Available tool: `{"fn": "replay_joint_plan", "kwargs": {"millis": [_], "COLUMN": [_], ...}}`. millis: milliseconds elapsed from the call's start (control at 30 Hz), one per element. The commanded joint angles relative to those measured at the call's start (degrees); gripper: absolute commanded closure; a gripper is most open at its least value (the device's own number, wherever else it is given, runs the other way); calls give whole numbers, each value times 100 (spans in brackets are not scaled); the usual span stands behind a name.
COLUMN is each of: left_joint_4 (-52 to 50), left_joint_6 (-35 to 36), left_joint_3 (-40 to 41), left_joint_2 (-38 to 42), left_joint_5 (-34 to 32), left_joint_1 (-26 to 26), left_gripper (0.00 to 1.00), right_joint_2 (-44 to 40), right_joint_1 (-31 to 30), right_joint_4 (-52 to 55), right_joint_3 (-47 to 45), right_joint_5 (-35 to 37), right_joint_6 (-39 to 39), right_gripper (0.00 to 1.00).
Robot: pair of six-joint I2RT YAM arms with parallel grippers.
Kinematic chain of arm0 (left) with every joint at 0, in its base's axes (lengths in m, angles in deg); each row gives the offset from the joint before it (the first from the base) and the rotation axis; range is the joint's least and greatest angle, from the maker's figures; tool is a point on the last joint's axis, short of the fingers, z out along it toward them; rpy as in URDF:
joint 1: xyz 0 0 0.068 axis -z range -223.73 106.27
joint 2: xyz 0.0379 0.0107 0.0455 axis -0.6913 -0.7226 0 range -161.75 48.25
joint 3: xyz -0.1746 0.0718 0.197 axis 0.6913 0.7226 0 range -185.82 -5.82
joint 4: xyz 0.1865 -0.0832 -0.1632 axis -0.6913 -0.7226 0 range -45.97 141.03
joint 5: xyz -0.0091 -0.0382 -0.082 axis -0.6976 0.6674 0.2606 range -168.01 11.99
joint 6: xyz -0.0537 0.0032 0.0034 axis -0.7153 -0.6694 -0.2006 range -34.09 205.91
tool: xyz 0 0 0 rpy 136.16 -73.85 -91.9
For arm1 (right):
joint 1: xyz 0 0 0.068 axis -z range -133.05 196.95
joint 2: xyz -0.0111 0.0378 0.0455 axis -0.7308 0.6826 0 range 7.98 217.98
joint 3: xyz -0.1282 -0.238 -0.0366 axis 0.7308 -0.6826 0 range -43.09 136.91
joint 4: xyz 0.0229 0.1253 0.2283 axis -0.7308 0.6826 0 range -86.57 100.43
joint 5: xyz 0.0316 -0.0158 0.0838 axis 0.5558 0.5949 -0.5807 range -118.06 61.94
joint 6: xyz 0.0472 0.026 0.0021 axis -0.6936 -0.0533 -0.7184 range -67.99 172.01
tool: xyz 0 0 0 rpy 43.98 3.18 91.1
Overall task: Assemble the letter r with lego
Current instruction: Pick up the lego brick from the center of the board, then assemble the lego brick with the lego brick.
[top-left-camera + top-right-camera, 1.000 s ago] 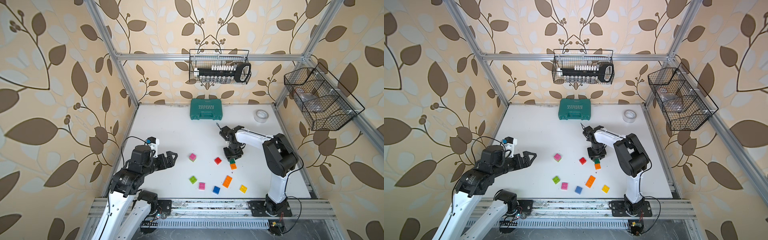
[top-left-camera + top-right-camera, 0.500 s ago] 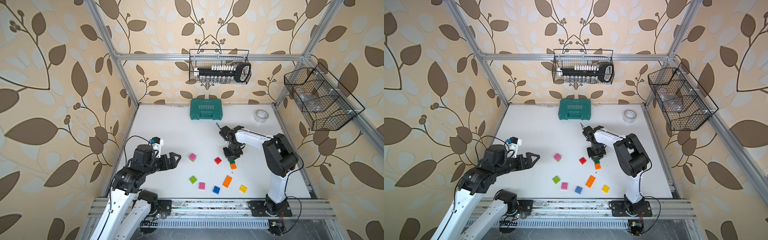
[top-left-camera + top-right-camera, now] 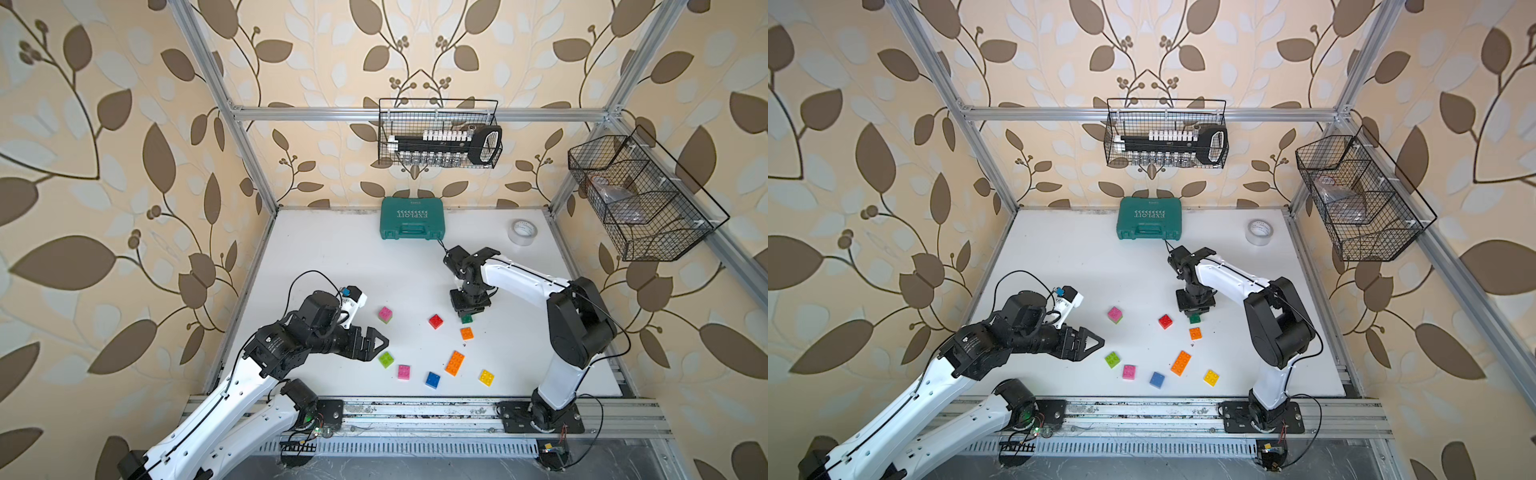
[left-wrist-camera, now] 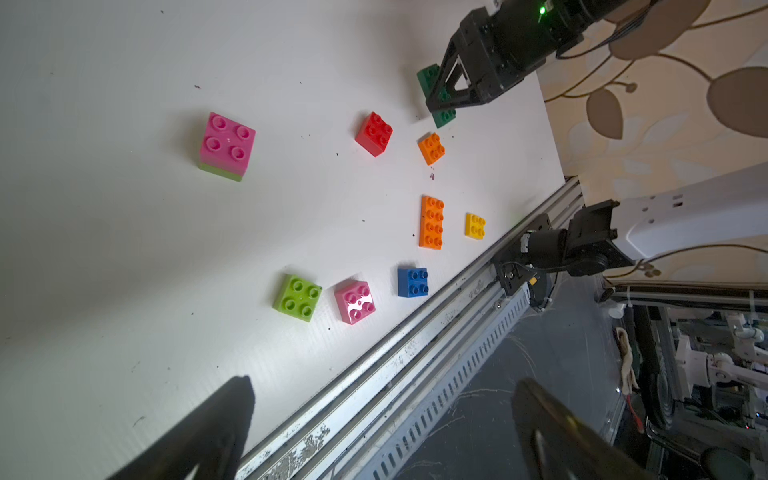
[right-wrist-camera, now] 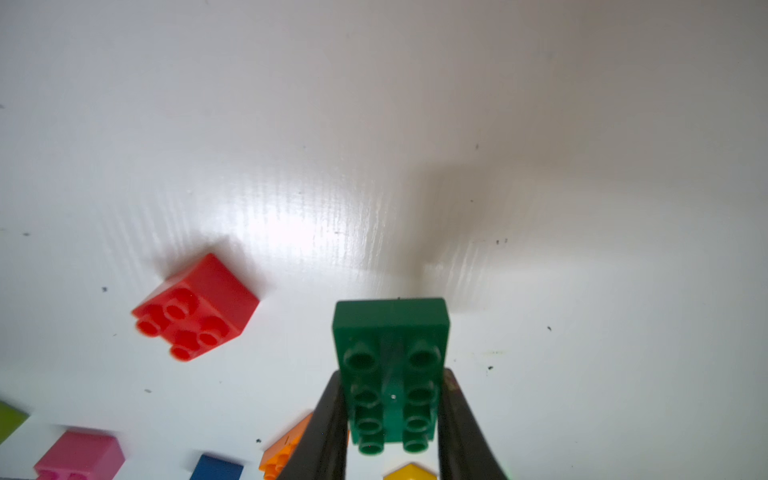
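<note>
In both top views my right gripper (image 3: 467, 312) stands over the dark green brick (image 3: 466, 319), midway across the white table (image 3: 332, 257). Glossy studded lego bricks (image 3: 1165, 321) lie scattered nearby. Left wrist view: my left gripper (image 4: 384, 386) gapes wide. Right wrist view: my fingers (image 5: 328, 419) clamp that long eight-stud brick's sides.

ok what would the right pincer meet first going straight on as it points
The white table, most likely: the right pincer points down at it, shut on the dark green brick. Whether the brick already touches it is unclear.
</note>
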Motion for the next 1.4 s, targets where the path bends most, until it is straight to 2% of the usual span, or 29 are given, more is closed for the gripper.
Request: {"fn": "replay_joint_plan", "kwargs": {"millis": [0,267,700,900,1367], "left_joint_4": [73,-13,-46,-42,-59], "left_joint_6": [88,-17,-51,-53,-77], "left_joint_3": [1,-32,-47,-41,-51], "left_joint_2": [-6,-28,-35,-44,-71], "left_joint_5": [-277,-608,-624,-644,-694], "left_joint_1": [255,562,643,651,653], "left_gripper": [1,1,1,1,1], "right_joint_2": [-215,-153,-181,-306,-465], "right_joint_1": [-202,-375,-376,-377,-382], "right_joint_4": [187,-209,-473,-811,-879], "right_joint_3": [-101,-615,-602,-845,-1044], "right_joint_5": [-66,-98,377,369,487], "right_joint_6": [-316,-538,-527,-480,-446], "right_gripper": [100,100,100,100,100]}}
